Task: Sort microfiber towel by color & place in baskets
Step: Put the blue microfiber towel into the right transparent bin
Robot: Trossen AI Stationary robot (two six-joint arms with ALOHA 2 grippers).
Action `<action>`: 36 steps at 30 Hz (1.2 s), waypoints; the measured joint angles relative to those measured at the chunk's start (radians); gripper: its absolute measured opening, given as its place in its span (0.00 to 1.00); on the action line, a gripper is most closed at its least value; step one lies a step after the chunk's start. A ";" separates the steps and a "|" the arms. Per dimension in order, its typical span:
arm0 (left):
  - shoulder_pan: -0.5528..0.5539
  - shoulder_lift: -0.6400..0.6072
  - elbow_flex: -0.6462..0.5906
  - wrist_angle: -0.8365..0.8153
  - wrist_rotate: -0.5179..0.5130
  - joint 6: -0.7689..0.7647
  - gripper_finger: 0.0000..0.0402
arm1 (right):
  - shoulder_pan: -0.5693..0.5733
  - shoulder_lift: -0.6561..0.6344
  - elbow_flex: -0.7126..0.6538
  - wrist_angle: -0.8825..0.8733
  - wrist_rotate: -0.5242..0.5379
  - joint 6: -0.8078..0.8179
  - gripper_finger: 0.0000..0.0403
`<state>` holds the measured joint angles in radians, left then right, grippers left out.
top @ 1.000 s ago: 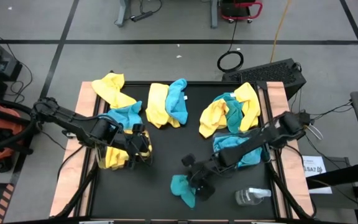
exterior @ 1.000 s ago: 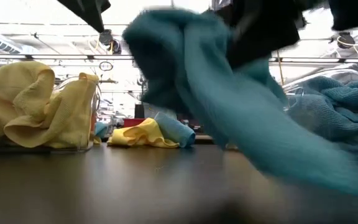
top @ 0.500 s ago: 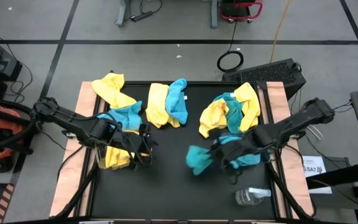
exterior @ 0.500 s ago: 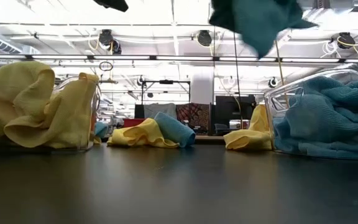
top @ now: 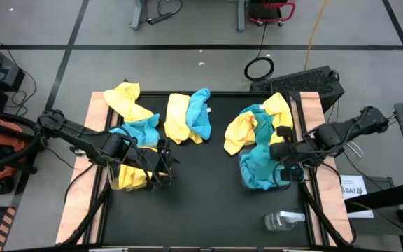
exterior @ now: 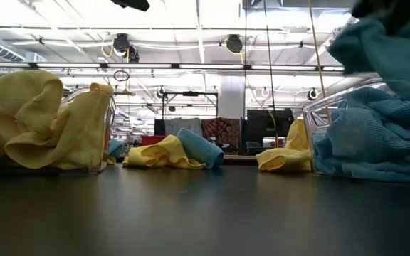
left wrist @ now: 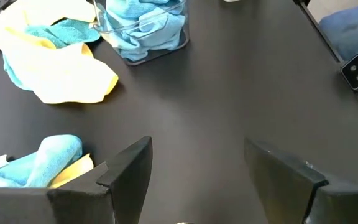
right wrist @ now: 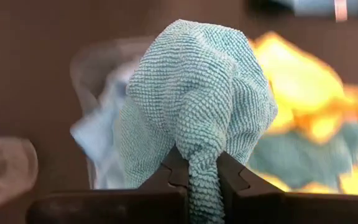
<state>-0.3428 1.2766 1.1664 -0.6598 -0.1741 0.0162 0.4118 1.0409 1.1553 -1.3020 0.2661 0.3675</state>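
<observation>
My right gripper [top: 280,155] is shut on a turquoise towel [right wrist: 197,106] and holds it over the right clear basket [exterior: 319,114], which holds turquoise towels [top: 261,171]. The held towel shows at the low view's upper right [exterior: 383,43]. My left gripper [top: 162,162] is open and empty, well above the table beside the left basket [exterior: 109,131], which holds yellow towels [top: 126,176]. Loose piles lie on the table's far half: a yellow towel [top: 124,98], a yellow and blue pair [top: 187,115] and a yellow and turquoise heap [top: 254,124]. My right gripper pinches a bunched fold of the turquoise towel [right wrist: 202,177] between its two fingers. The rest of the towel bulges in a rounded lump past the fingertips. The towel is lifted clear of the table, above the towels in the right basket.
A turquoise towel [top: 142,129] lies by the left basket's far side. A small clear plastic bottle [top: 283,221] lies near the table's front right. The dark middle of the table [top: 201,182] is bare. Wooden strips [top: 82,182] run along both side edges.
My right gripper has carried the turquoise towel from low over the table's near middle, up and toward the right edge, until it is over the right basket. The towel has come clear of the table and is bunched at the fingers.
</observation>
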 joint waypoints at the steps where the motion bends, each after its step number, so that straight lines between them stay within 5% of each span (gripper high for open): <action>1: 0.000 0.000 0.000 0.000 -0.003 0.000 0.64 | 0.000 0.000 0.000 -0.048 0.000 0.043 0.03; 11: 0.001 0.045 -0.001 0.005 -0.018 0.028 0.64 | 0.000 0.008 -0.141 -0.198 -0.012 0.284 0.03; 23: 0.001 0.097 -0.001 0.016 -0.018 0.053 0.64 | 0.000 0.009 -0.507 0.161 -0.180 0.306 0.03; 36: 0.001 0.097 -0.001 0.057 -0.018 0.053 0.64 | 0.000 0.008 -0.589 0.292 -0.182 0.328 0.09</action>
<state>-0.3416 1.3735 1.1656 -0.6031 -0.1917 0.0692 0.4118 1.0492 0.5667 -1.0105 0.0837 0.6960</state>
